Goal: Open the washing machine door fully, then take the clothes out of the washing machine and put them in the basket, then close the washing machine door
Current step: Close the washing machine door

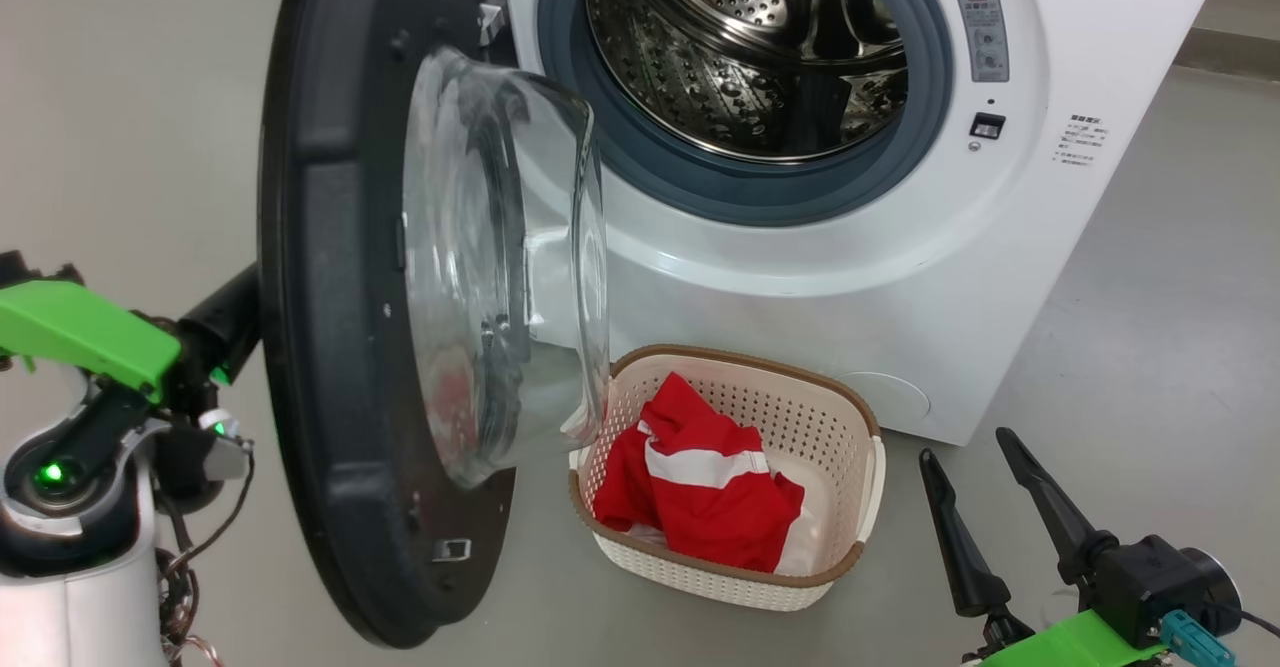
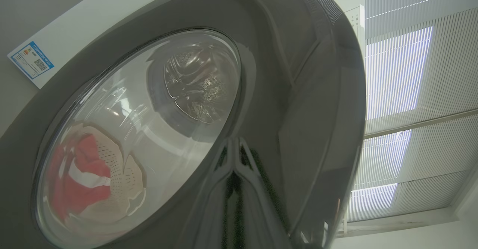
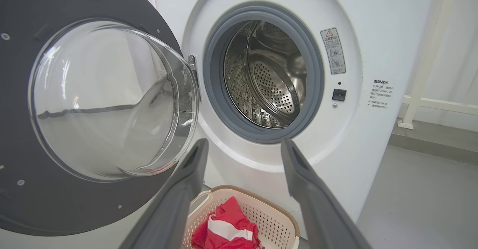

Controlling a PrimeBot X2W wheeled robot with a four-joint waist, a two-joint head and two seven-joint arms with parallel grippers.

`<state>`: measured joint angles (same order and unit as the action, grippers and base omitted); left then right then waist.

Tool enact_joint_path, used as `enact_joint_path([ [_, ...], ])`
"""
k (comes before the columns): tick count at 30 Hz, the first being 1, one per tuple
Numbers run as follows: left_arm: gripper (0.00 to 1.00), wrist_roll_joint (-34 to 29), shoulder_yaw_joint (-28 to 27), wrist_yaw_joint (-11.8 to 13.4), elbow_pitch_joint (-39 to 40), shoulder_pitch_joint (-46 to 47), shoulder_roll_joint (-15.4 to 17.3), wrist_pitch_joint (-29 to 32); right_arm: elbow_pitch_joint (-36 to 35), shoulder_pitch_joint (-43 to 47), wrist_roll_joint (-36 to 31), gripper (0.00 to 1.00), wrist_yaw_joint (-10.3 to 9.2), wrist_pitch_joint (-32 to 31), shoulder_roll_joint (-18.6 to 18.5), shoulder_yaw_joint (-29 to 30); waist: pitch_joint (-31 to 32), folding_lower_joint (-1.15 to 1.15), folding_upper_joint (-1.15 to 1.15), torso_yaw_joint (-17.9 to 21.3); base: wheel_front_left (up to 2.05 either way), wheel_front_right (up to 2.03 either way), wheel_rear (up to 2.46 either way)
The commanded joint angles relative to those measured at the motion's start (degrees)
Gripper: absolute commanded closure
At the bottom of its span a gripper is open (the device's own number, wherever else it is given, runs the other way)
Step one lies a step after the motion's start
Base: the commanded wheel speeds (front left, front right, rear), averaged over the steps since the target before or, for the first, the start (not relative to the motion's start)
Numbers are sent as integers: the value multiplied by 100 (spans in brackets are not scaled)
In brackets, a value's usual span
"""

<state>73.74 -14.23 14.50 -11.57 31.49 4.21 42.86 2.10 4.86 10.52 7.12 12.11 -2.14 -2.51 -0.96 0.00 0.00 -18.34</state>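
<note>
Door (image 1: 340,297) is swung out from the washer (image 1: 900,267), hinge side at the opening's left, glass bowl (image 1: 500,267) facing the drum (image 1: 750,37). Drum looks empty. Clothes (image 1: 700,487) already lie in the basket (image 1: 742,359), so prob the closing step is what's left.

Handling, my guess: door is rigid, hinged and fairly heavy, and the glossy outer face is slick, so a push will slide rather than hold. Better to press on the black rim far from the hinge, not on the glass.

My left gripper (image 1: 240,297) is pressed together, holding nothing, reaching behind the door's outer face; tips hidden there. My right gripper (image 1: 965,447) is spread wide and empty, low right, well apart from the basket.

Edges: basket sits just in front of the washer, under the opening; bowl's lower edge overlaps its left rim in head view, can't tell if the swing clears it. Bare floor (image 1: 1150,347) to the right gives room
</note>
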Motion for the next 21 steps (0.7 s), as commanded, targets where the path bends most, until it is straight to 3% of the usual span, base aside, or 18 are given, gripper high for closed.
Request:
enact_joint_path([
  [1, 100, 89, -30, -106, 202, 22, 73, 89, -129, -255, 14, 0, 36, 59, -74, -126, -7, 0, 0, 31, 0, 0, 0],
  [21, 100, 498, 640, -521, -134, 57, -125, -278, -117, -224, 26, 0, 36, 44, -74, -120, 9, 0, 0, 506, 0, 0, 0],
])
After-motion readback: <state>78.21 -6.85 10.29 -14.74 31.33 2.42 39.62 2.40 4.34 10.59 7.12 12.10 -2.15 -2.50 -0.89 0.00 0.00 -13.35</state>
